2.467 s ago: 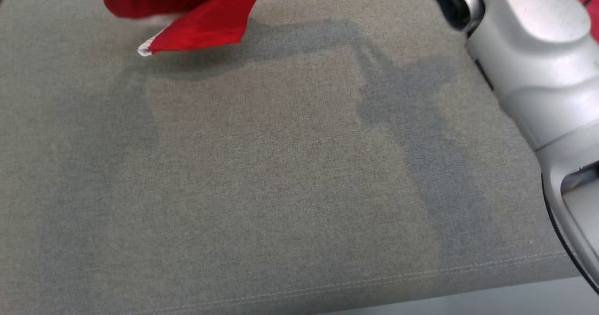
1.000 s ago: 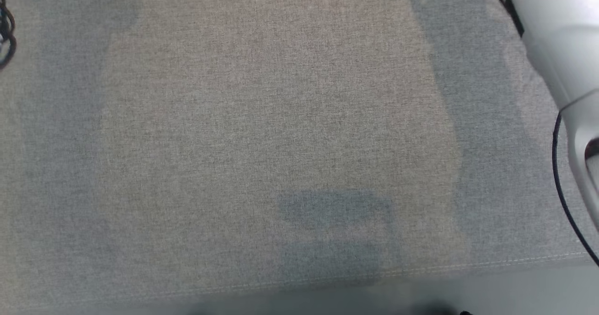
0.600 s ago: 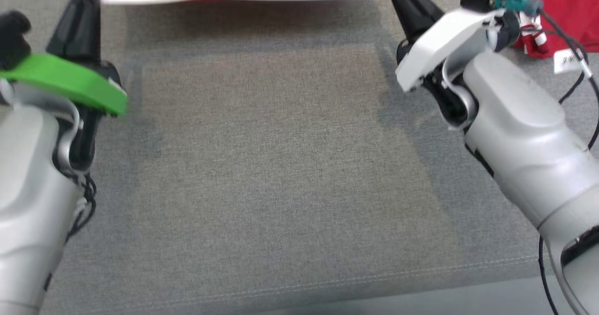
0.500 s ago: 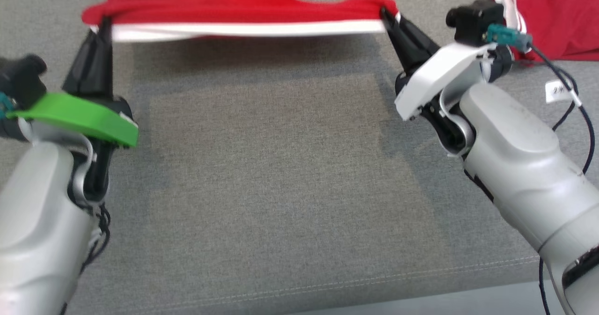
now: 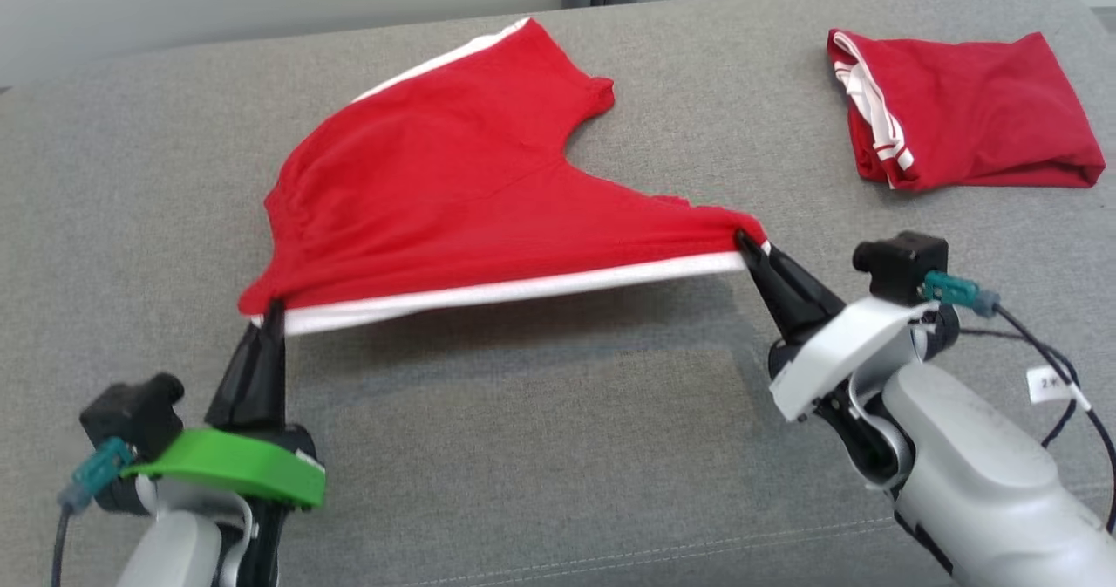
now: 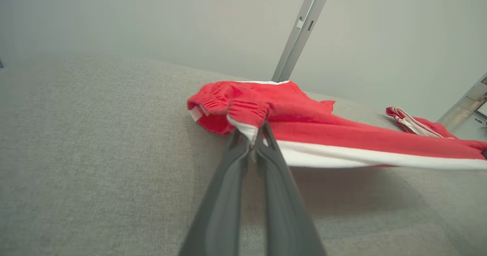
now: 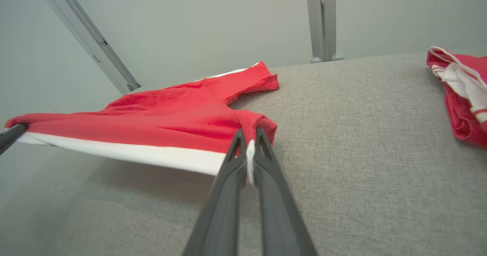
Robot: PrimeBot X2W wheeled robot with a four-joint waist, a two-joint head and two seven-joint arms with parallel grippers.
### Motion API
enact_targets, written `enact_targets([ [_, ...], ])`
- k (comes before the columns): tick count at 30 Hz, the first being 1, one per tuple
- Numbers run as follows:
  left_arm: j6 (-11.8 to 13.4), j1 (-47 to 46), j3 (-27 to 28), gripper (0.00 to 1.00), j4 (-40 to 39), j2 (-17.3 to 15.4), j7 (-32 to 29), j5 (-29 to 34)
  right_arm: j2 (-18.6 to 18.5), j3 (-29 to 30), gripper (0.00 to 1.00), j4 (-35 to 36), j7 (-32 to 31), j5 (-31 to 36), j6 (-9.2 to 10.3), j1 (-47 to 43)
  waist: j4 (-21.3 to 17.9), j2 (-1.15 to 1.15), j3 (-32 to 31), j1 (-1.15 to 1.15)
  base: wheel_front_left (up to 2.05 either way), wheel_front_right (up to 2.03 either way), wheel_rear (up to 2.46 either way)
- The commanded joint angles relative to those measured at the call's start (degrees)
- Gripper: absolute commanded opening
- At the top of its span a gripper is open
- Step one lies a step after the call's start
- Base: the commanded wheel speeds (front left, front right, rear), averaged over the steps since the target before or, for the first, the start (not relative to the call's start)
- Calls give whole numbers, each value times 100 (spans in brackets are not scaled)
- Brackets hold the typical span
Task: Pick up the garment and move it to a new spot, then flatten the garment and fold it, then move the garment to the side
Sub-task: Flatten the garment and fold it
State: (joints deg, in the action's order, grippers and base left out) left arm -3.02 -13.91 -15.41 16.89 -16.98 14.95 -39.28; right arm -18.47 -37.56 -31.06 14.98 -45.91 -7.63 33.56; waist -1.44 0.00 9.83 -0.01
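- Pinching the white band [image 5: 523, 291] of the red cotton garment [image 5: 453, 194] tight in left gripper [image 5: 273, 315] and right gripper [image 5: 748, 245].
- Stretching taut, resting farther back on the grey woven cushion [image 5: 523, 447].
- Risking slippage from thin pinches, or bunching from uneven lowering.

Print on the white cable tag [image 5: 1049, 385] is too blurred to read.

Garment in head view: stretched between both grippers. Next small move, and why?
Probably lower both together, keeping tension, to lay it flat. The left gripper and right gripper each pinch the garment at an end of its white-striped edge, which hangs above the grey cushion, while its far part already rests there.
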Motion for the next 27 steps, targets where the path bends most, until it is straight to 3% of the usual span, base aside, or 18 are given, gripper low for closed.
enact_targets([
  [1,29,249,143,0,-21,-27,31,92,-88,131,0,43,26,100,26,-303,-73,0,-198,1,0,0,0],
  [10,55,1659,856,0,-299,751,31,345,-7,811,0,845,-265,566,27,-1875,-44,0,-667,1,0,0,0],
  [18,-3,2078,969,0,-364,864,32,815,238,1715,0,2015,-987,1247,28,-2999,77,0,-761,1,0,0,0],
  [27,-127,1841,917,0,-212,1012,31,974,443,2147,0,2594,-1552,1948,27,-2868,137,0,-789,1,0,0,0],
])
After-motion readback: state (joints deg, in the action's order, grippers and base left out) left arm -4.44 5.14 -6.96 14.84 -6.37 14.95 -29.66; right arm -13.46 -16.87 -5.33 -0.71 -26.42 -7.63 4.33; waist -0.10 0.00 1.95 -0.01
